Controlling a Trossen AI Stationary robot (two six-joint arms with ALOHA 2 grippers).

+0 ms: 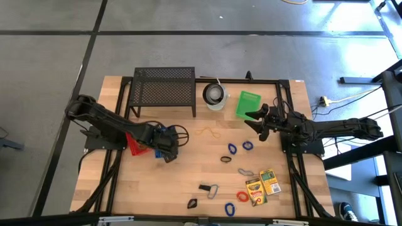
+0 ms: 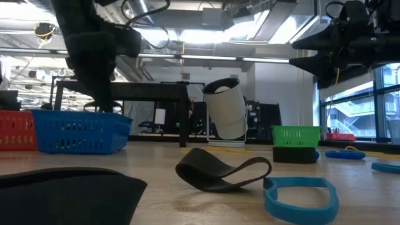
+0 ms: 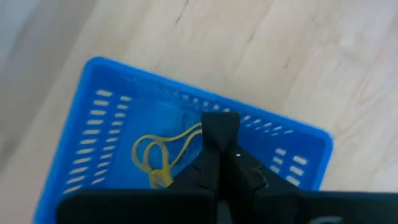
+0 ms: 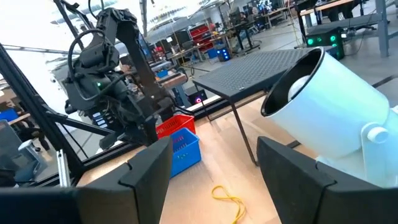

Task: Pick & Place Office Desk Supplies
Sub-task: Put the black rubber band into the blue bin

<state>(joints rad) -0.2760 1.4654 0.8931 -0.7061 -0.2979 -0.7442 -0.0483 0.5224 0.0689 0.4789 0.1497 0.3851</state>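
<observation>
Looking down on the tabletop (image 1: 157, 188), the left end effector (image 1: 167, 153) is seen above the blue basket (image 1: 155, 143), with its fingers (image 3: 219, 134) pressed together and a yellow rubber band pinched between them. In the left wrist view, the yellow rubber band (image 3: 163, 152) is seen at the blue basket, in the closed fingers. A red basket (image 1: 134, 144) is placed just beside the blue one.

The right end effector (image 1: 256, 122) is held above the tabletop near the green basket (image 1: 249, 103), and its fingers (image 4: 149, 165) are spread wide and empty. In front of it, the white cup-like object (image 4: 333, 115) is seen tilted on its stand, beside the black mesh rack (image 1: 163, 88). Another yellow rubber band (image 1: 208, 132) lies on the wood between the 2 arms.

The remaining supplies are scattered on the near right part of the tabletop. Blue rubber bands (image 1: 232, 149) and a black band (image 1: 225, 159) are found near the middle. The 2 crayon boxes (image 1: 262, 186) lie side by side, with a red rubber band (image 1: 242, 196) just beside them. A black binder clip (image 1: 204, 187) and a silver clip (image 1: 213, 191) lie close to each other.
</observation>
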